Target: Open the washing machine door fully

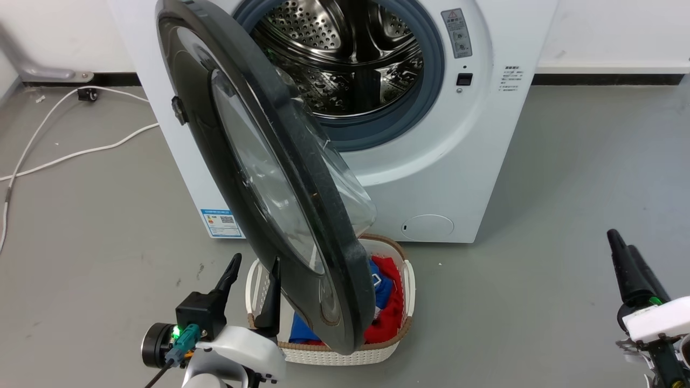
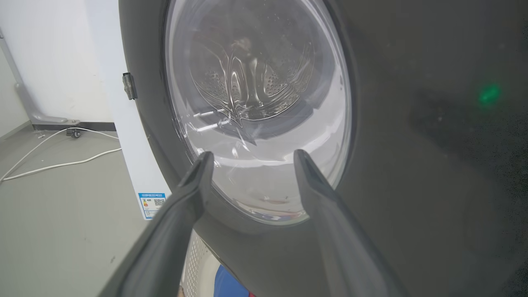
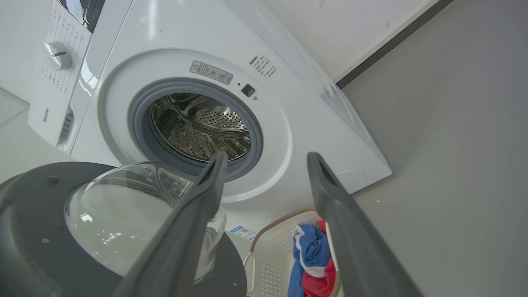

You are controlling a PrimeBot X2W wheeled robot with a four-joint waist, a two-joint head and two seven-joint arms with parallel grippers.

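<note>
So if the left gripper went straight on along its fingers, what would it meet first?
Probably the outer face of the washing machine door, near the lower rim of its glass bowl; depth is unclear.

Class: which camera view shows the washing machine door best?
The head view: the washing machine door shows almost whole, swung out from the washing machine. The left wrist view shows its outer face close up, cropped. The right wrist view shows its inner side with the glass bowl, partly cut off.

A white perforated laundry basket (image 1: 345,353) holding red and blue clothes (image 1: 389,307) stands on the grey floor (image 1: 566,215); a white cable (image 1: 81,152) trails near the floor's far-left edge.
</note>
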